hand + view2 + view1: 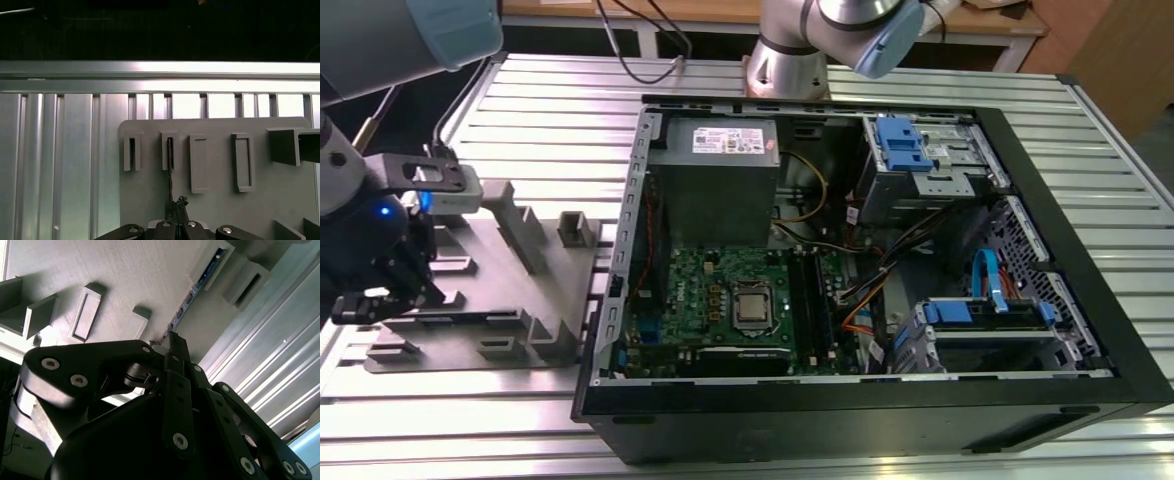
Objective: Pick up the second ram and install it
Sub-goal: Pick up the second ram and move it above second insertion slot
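While the open computer case lies on the table at the exterior view's right, the fingers are down over the grey fixture at its left. Both wrist views show them drawn together just at the near end of the second ram, a thin dark stick standing on edge. Its far end sits in the slot of a raised holder on the fixture, just ahead of the fingertips.

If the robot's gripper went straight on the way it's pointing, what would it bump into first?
Probably the second ram, the thin dark stick right at the tips of the gripper, which is closed but not holding it. Just behind lies the grey fixture; depth is hard to judge.
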Available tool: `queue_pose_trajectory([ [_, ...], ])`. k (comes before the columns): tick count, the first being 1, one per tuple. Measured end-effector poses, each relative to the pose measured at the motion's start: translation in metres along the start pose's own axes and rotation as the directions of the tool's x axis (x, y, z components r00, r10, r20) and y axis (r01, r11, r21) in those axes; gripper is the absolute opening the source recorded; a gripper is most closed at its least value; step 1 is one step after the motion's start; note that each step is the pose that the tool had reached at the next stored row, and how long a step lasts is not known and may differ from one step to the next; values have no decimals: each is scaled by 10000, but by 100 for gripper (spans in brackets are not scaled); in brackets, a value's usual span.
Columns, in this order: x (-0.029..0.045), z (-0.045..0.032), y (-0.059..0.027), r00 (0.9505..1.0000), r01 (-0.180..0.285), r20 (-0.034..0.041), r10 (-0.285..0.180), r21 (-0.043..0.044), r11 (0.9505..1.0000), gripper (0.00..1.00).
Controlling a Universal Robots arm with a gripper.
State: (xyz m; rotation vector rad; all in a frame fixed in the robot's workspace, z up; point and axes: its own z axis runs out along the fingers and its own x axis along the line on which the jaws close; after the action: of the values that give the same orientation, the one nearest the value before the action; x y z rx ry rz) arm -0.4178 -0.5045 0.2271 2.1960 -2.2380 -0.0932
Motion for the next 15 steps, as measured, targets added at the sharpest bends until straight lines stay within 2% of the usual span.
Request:
queue_pose_trajectory([
  [8,3,71,-3,10000,53,-2,-53,-1,10000,7],
  [15,4,80,-4,10000,61,-4,-61,-2,10000,7],
])
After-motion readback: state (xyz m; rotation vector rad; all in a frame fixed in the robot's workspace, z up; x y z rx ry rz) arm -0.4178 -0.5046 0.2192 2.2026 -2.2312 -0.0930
